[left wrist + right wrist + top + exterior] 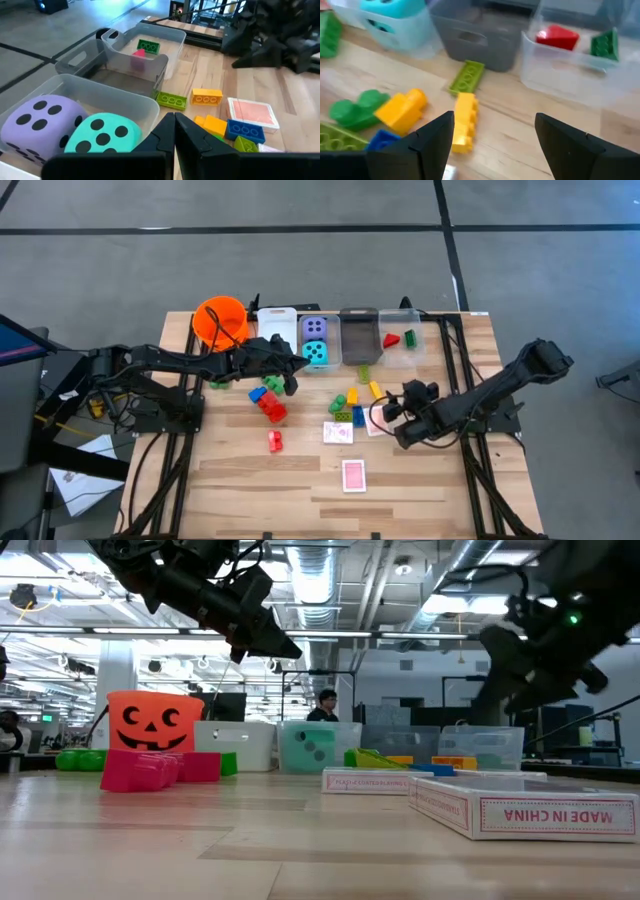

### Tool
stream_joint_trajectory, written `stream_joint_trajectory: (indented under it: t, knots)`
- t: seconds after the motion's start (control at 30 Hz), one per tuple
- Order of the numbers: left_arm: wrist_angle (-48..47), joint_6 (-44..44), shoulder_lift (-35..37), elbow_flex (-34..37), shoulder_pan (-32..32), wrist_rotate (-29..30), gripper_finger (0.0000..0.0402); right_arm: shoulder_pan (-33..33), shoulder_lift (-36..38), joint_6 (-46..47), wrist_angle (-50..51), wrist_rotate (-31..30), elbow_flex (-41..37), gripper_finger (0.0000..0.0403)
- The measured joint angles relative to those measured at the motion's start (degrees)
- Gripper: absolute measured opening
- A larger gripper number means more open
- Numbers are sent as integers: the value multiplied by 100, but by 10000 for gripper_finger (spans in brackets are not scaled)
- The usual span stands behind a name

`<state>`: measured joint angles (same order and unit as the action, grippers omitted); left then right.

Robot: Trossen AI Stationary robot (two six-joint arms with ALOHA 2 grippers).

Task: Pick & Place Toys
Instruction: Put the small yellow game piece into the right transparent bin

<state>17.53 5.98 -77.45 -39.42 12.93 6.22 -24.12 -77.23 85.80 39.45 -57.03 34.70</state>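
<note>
Loose toy bricks lie on the wooden table: red ones (272,409), a blue one (257,393), and a yellow brick (465,121) beside a light green brick (466,76). Pink-backed cards (354,475) lie flat nearer the front. A purple die (40,120) and a teal die (102,132) sit in a clear bin (318,340). My left gripper (174,135) is shut on nothing and hovers above the table just in front of that bin. My right gripper (495,145) is open above the table, right of the yellow and green bricks, touching none.
An orange pumpkin bucket (222,320), a white bin (276,325), a grey bin (358,335) and a clear bin (570,70) holding a red and a green brick line the far edge. Bare wood shows at the table's near left.
</note>
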Motion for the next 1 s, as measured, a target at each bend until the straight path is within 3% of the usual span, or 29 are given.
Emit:
stream_joint_trajectory:
  t: [0.17,0.5,0.73,0.87,1.0]
  knots:
    - [27,203,0,0,0,2,0,166,0,-94,-252,172,-134,272]
    - [-115,205,0,0,-32,7,0,962,0,-2223,-1997,1199,-132,272]
    - [-253,374,0,0,-33,28,0,1258,-5,-2312,-1944,1617,-132,272]
    - [-256,493,0,0,-35,26,0,1267,-248,-2297,-1999,1735,-133,272]
    - [-258,527,0,0,-35,26,0,1446,-682,-2455,-2317,2272,-134,272]
